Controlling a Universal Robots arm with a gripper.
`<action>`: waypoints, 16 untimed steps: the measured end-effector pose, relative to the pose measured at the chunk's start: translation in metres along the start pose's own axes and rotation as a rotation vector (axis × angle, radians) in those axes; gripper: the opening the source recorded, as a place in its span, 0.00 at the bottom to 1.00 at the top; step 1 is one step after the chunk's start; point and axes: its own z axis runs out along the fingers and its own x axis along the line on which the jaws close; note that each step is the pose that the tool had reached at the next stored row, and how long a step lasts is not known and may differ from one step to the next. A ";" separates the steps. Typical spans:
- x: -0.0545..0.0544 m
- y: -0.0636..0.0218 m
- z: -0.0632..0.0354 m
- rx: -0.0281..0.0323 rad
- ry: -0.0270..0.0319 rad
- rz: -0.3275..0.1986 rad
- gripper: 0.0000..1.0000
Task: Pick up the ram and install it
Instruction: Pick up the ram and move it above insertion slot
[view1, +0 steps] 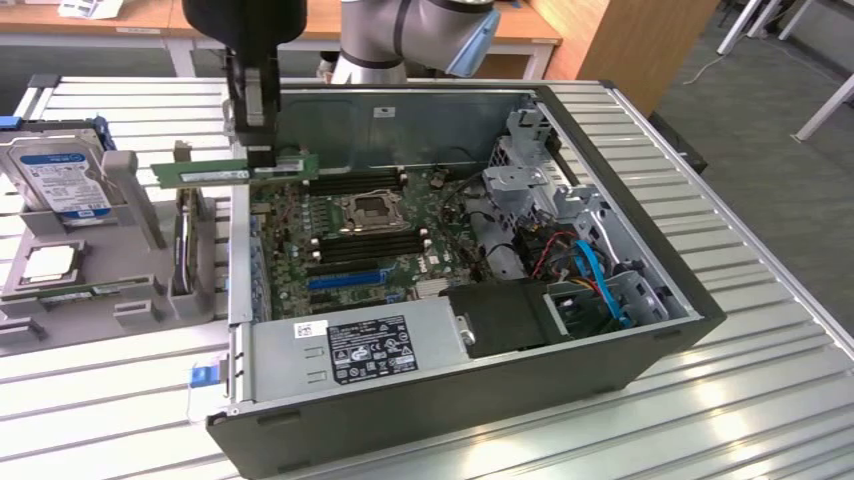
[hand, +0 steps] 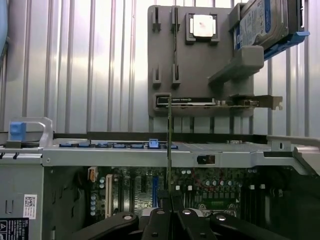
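Observation:
The ram (view1: 214, 173) is a slim green stick, and my gripper (view1: 264, 160) is shut on it. It hangs level in the air over the far left wall of the open computer case (view1: 641, 350), above the motherboard (view1: 360, 235). The black memory slots (view1: 358, 183) lie just below and towards the exterior view's right of it, beside the processor socket (view1: 371, 210). In the wrist view the ram (hand: 169, 150) shows edge-on as a thin line rising from between my fingers (hand: 159, 220), with the gripper (hand: 170, 214) over the board.
A grey parts holder (view1: 134, 200) stands on the slatted table at the exterior view's left, with a blue-and-silver hard drive (view1: 60, 180) and a square silver processor chip (view1: 50, 262). The holder (hand: 200, 65) lies beyond the case wall. The power supply (view1: 360, 345), drive cage (view1: 534, 190) and blue cables (view1: 594, 275) crowd the case.

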 end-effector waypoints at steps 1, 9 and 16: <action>0.000 -0.0016 -0.0001 0.0000 -0.0006 0.000 0.11; 0.000 -0.0136 -0.0008 -0.0001 -0.0050 0.000 0.11; 0.000 -0.0265 -0.0016 -0.0001 -0.0107 -0.001 0.11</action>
